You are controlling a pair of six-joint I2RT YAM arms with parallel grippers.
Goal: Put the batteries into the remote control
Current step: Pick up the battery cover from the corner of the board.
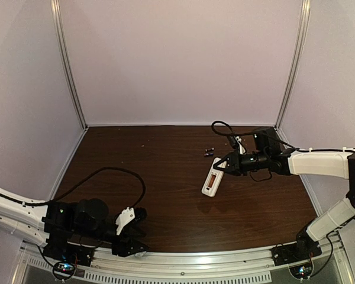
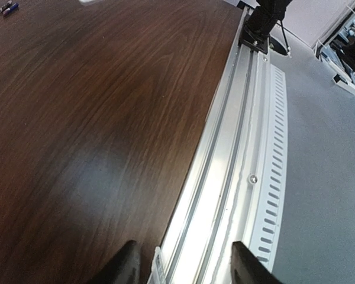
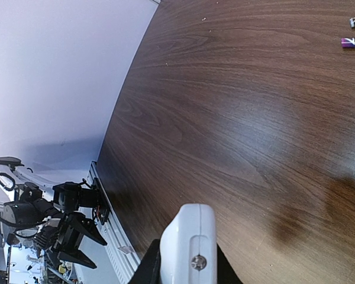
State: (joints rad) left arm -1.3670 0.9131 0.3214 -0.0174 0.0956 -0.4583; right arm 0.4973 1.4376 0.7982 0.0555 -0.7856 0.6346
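Dark brown wood-grain table fills a pale-walled booth, with one robot arm reaching in from each near corner. Right of centre, the right gripper has its jaws pinched onto the far end of the remote control, a slim white handset that angles from the grip back toward the near left. In the right wrist view the handset's rounded white end, with a small screw in it, sits squeezed between the two dark fingers. From above, a long narrow recess shows on the remote's upper face; what lies inside it is too small to tell, and whether the handset's near end touches the wood cannot be told. The batteries, two tiny purple cylinders, lie close together on the table just beyond the remote's far end, touched by neither gripper. At the near left edge, the left gripper has its jaws spread apart with nothing between them, poised over the table's edge and the metal rail that runs along it.
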